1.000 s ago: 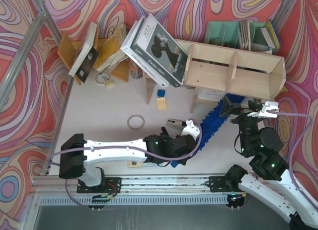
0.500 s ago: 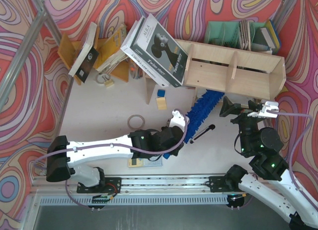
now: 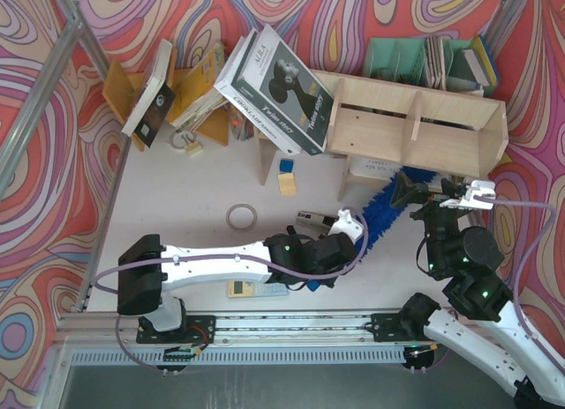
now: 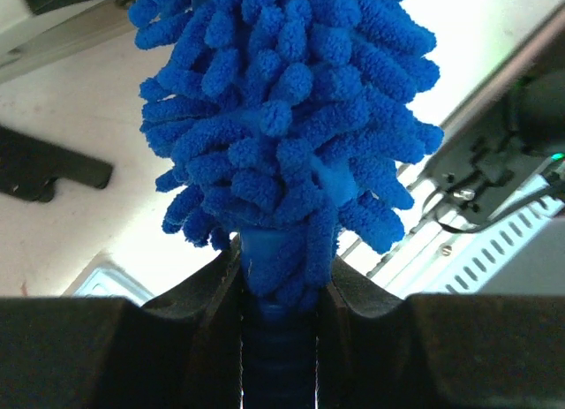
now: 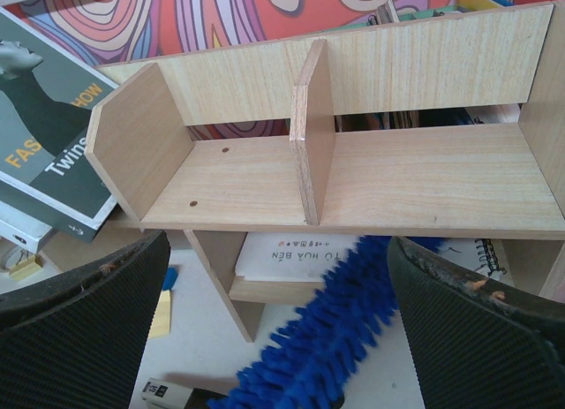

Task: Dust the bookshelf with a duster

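Blue duster (image 4: 282, 117) sat clamped in the left end effector (image 4: 281, 272), lower centre; right end effector (image 5: 278, 329) gaped empty.

I see the white table (image 3: 177, 206) carrying a tape ring (image 3: 240, 216) mid-frame, a yellow block (image 3: 287, 183), the bookshelf (image 3: 415, 131) upper right.

The bookshelf (image 3: 415, 131) stands along the far edge of the tabletop, toward the far right corner, with a file organiser (image 3: 424, 63) behind it. A large book (image 3: 278, 87) leans on its left end, and a book rack (image 3: 177, 87) stands further left near the far left corner. A small block (image 3: 286, 181) lies before the bookshelf's left leg, and a tape ring (image 3: 240, 217) lies nearer the middle. The duster (image 3: 381, 213) runs from the left gripper (image 4: 278, 281) at mid-table up into the bookshelf's lower level. A small flat device (image 3: 256, 289) lies by the near edge.
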Robot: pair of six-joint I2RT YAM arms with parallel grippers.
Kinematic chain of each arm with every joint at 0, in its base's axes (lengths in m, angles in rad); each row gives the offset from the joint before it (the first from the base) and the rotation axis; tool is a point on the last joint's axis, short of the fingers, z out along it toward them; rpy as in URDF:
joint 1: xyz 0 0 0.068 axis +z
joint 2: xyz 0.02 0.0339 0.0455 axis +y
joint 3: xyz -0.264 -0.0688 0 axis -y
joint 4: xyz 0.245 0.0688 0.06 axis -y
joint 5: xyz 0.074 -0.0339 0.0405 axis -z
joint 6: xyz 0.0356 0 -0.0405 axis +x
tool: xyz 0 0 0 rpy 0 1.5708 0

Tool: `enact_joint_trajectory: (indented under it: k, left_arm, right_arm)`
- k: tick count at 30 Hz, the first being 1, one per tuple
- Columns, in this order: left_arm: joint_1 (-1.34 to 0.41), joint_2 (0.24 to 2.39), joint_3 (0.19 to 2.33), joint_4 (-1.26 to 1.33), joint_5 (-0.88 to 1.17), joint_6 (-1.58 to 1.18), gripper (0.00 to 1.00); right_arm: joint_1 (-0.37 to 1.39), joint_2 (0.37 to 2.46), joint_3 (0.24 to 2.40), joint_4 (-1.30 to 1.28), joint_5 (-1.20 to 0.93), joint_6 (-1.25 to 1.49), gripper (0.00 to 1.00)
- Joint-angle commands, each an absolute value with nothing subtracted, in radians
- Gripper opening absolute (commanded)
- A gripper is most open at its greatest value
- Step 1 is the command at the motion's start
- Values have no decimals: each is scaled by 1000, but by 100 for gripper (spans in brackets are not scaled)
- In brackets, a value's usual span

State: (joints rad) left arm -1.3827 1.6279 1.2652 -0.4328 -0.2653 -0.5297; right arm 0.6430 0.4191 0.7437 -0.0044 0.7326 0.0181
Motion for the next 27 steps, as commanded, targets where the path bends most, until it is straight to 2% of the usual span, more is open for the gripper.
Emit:
enact_joint_trajectory:
  k: [1, 14, 27]
  left_arm:
    - [-1422, 1650, 1334, -422, -204, -458, 0]
    - [-1494, 1606, 1335, -452, -178, -398, 0]
    - [-1513, 1515, 1223, -488, -172, -435, 0]
  right_arm:
    - [644, 410, 736, 20, 747, 3, 99]
    - [644, 409, 737, 21, 747, 2, 99]
    - [644, 420, 738, 23, 745, 3, 99]
